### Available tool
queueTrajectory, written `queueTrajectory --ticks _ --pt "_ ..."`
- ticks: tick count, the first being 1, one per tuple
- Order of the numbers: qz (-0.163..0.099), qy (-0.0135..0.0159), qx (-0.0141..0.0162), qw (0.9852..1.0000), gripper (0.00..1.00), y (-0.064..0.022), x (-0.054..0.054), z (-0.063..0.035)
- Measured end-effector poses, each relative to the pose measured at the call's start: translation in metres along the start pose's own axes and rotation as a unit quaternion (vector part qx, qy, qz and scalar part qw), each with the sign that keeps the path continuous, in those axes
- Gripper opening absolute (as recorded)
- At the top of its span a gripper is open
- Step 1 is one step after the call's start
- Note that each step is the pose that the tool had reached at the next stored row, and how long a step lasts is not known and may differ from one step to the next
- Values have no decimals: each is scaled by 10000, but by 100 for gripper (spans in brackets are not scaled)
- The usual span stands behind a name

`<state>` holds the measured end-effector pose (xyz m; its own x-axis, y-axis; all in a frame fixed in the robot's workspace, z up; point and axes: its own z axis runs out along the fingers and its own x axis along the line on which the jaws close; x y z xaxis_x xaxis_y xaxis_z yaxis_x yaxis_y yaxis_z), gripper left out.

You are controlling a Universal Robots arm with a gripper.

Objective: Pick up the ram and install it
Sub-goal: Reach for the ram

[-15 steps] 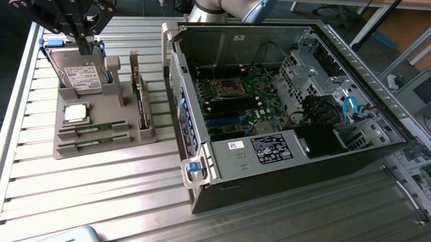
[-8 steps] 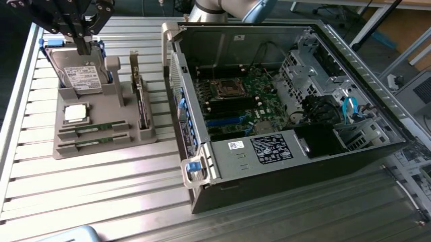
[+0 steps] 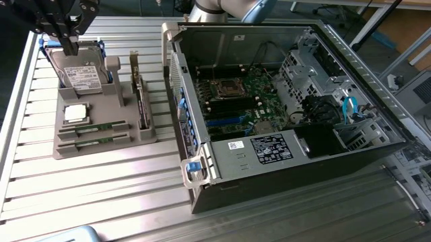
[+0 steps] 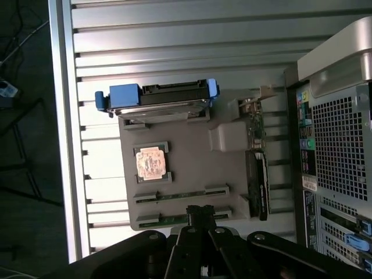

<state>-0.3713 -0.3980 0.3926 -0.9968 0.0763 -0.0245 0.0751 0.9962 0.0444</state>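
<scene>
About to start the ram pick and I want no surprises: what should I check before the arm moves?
1. Gripper empty: ok.
2. Jaws open for a pick: not ok, shut.
3. Two ram sticks seated in the tray: ok.
4. Gripper down at a stick: not ok, it hangs high over the tray.
5. Computer case open, motherboard exposed: ok.
6. Memory slots free: look ok.
</scene>
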Motion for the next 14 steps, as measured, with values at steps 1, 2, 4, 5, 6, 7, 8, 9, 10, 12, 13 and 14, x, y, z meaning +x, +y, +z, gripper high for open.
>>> queueTrajectory --ticks 1,2,4,5,6,7,8,9,10,12,13,14 --pt "0 0 0 10000 11 -1 20 0" --pt "0 0 0 10000 11 -2 21 0" --pt "0 0 0 10000 11 -2 21 0" --pt "0 0 0 10000 11 -2 21 -1" --pt "0 0 0 10000 11 -2 21 -1" --pt "0 0 0 10000 11 -2 21 -1" --pt "0 0 0 10000 11 -2 21 -1" --pt "0 0 0 10000 11 -2 21 -1" --pt "0 0 0 10000 11 -2 21 -1" --pt "0 1 0 10000 11 -3 21 -1" --pt "0 0 0 10000 11 -7 22 -1" --pt "0 0 0 10000 11 -14 21 -1"
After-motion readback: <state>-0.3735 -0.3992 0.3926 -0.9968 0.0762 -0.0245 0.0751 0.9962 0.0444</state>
